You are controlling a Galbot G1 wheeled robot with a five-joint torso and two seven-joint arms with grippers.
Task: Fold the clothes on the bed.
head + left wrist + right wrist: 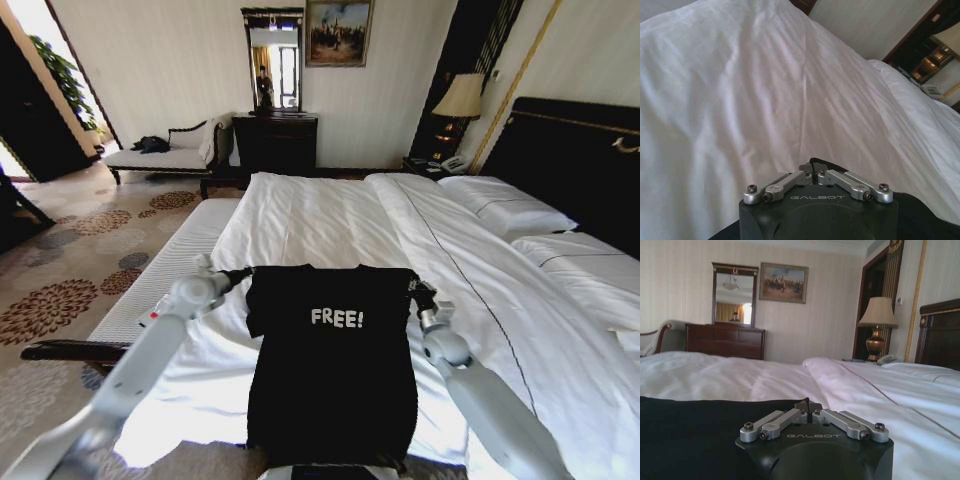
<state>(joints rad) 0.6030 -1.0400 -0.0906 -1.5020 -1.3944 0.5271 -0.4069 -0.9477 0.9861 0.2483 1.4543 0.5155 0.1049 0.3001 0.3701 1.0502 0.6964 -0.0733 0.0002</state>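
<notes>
The clothes are one black T-shirt (335, 370) with white "FREE!" lettering, hanging spread out in front of me over the near edge of the bed (330, 220). My left gripper (247, 272) is shut on the shirt's top left corner and my right gripper (412, 287) is shut on its top right corner. In the left wrist view the left gripper (813, 166) pinches a bit of black cloth above the white duvet (765, 100). In the right wrist view the right gripper (808, 405) holds the shirt's top edge, and the T-shirt (690, 435) stretches away to one side.
White pillows (505, 205) lie against the dark headboard (570, 150) on the right. A white-cushioned bench (170, 265) runs along the bed's left side above patterned carpet (70, 260). A chaise (165, 155), dresser (275, 140) and lamp (460, 100) stand by the far wall.
</notes>
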